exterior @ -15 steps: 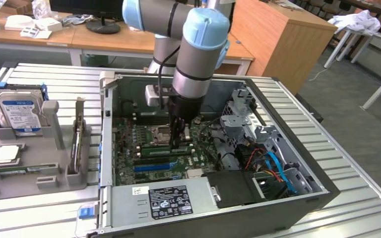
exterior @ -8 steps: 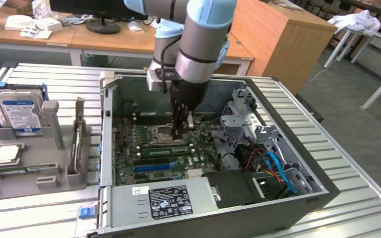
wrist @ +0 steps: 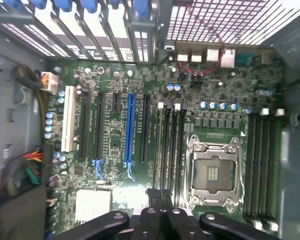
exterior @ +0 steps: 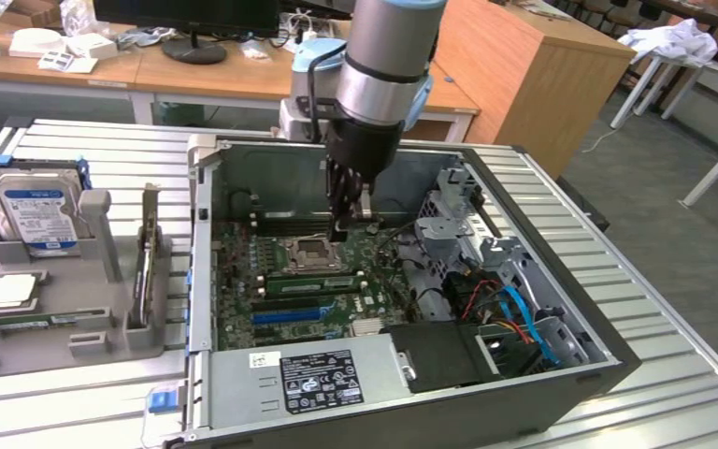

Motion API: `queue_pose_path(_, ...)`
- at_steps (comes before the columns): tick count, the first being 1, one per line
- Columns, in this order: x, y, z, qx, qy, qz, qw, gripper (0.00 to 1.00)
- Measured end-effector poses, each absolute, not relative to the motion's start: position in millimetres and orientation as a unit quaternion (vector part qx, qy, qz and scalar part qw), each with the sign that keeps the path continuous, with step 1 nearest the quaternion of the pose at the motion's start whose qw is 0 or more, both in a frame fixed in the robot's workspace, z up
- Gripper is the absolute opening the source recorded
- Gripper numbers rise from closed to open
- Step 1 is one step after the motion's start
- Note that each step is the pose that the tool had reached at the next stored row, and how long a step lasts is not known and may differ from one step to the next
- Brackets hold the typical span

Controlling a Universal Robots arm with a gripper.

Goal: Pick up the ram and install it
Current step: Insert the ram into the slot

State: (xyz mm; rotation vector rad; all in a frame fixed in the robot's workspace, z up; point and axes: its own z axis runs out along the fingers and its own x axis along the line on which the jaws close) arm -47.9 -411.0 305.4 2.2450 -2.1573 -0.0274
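Your gripper [exterior: 344,227]: shut tight, nothing visibly held, low inside the metal case [exterior: 199,271] | ram [exterior: 315,280]: thin green stick, edge-up on the motherboard [exterior: 236,253] beside the square steel socket [exterior: 313,251], near your gripper.

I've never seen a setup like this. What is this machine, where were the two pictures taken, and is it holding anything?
It is a robot arm with a gripper for a hand. One camera watches from off the arm; the other rides on the wrist, looking down past the gripper at the motherboard. An open computer case lies on the table, beside a grey tray with a hard drive. The gripper reaches into the case, shut; whether it pinches anything, I cannot tell.
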Motion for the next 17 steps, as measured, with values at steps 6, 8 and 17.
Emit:
queue_pose_path(6,-48.0,-411.0,306.4,0.721,-0.693,-0.009,0.013,0.10)
queue_pose_path(8,-48.0,-411.0,306.8,0.721,-0.693,-0.009,0.013,0.10)
queue_pose_path(17,-48.0,-411.0,309.2,0.721,-0.693,-0.010,0.012,0.10)
